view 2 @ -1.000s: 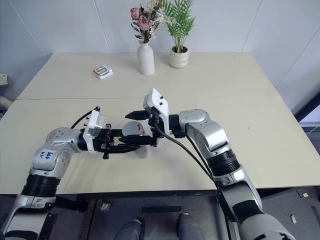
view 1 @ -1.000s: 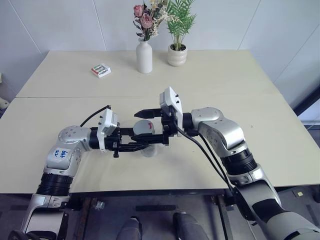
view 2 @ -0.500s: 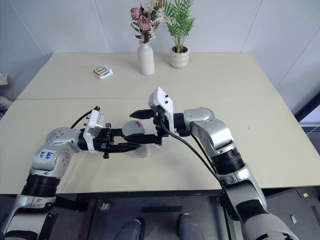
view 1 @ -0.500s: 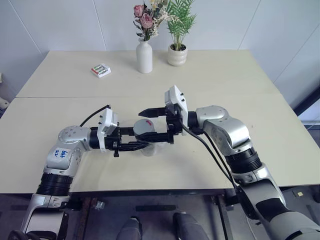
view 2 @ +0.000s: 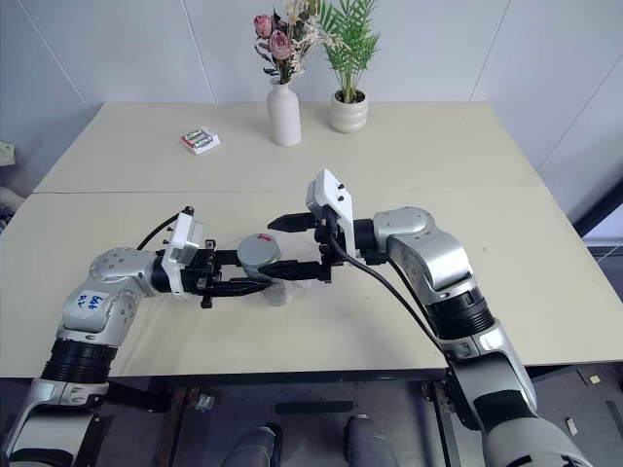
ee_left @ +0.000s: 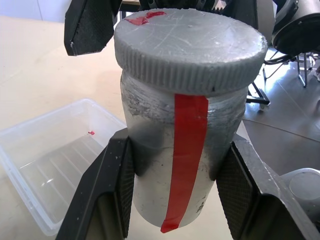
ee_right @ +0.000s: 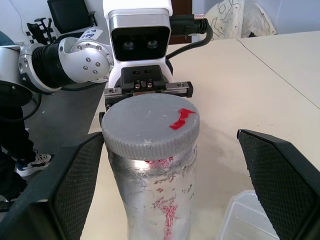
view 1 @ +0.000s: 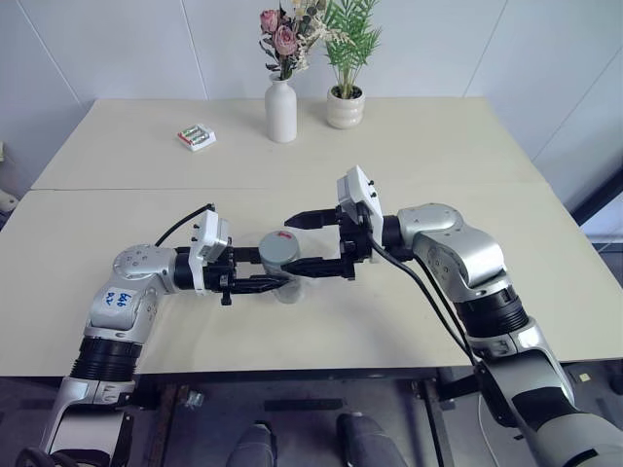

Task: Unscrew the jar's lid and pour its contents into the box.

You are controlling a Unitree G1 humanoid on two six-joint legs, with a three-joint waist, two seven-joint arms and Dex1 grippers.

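Jar (view 1: 276, 255), lid (ee_left: 189, 40) on: frame centre, above the desk (view 1: 117, 233), clamped by left gripper (view 1: 271, 282) jaws. Right gripper (view 1: 310, 243): jaws wide, empty, flanking the lid, not touching. Box (ee_left: 47, 160): beneath jar. Vase (view 1: 280, 109), pack (view 1: 196, 137): upper frame.

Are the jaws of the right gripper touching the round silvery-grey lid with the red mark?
Apart. In the right wrist view the right gripper stands open, with a clear gap between the lid and the right-hand black finger.

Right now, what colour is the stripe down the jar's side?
Red, on the silvery-grey jar; clearest in the left wrist view.
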